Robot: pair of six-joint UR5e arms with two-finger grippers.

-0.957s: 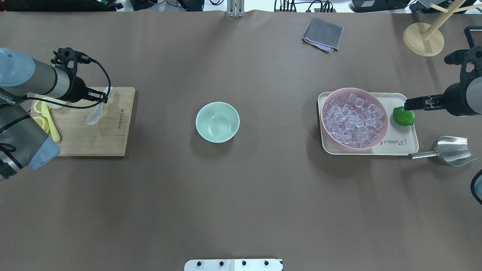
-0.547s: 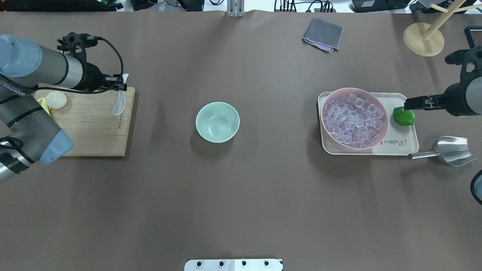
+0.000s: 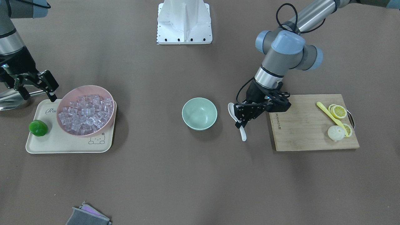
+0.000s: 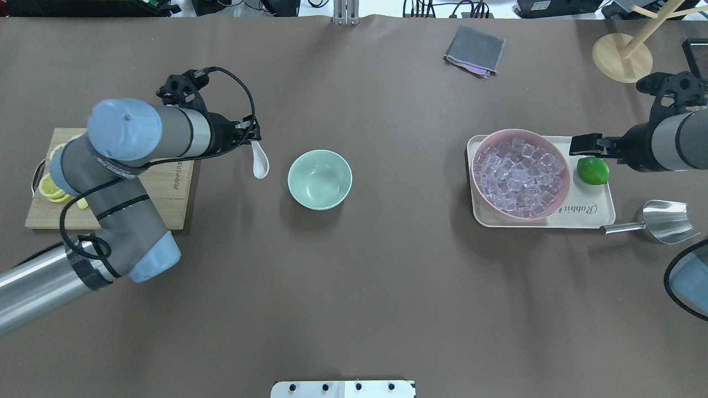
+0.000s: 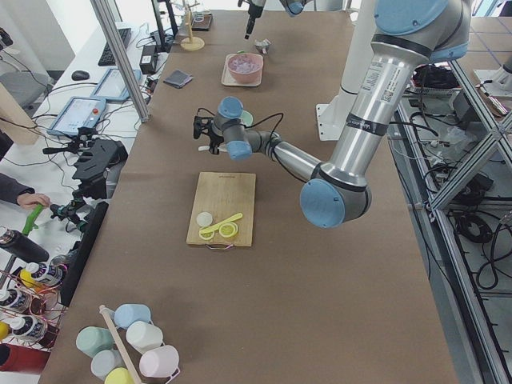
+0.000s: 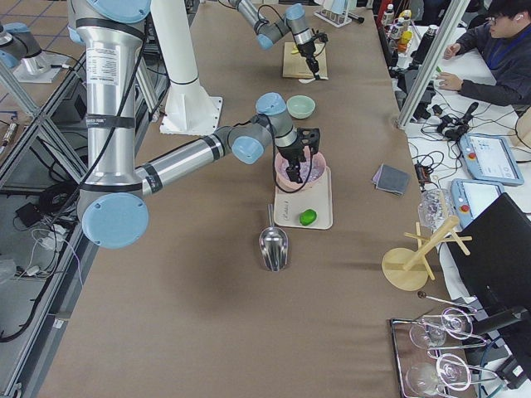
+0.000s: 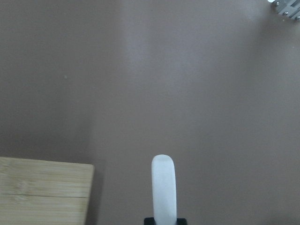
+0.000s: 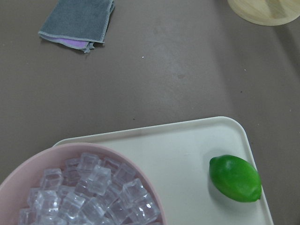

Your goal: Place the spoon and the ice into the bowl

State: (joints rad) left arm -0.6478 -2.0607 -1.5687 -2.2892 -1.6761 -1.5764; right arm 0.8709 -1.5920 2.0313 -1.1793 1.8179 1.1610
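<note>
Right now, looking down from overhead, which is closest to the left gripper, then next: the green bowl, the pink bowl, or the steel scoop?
From the left gripper, holding the spoon:
1. The green bowl, just beside it, mid-table.
2. The pink bowl, well over on the right.
3. The steel scoop, farthest right.

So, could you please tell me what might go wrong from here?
1. The left gripper holds the spoon beside the bowl, not over it; a release now would likely drop it on the table.
2. The ice is small, clear and heaped in the pink bowl, so the open right gripper may pinch several cubes, or none.
</note>
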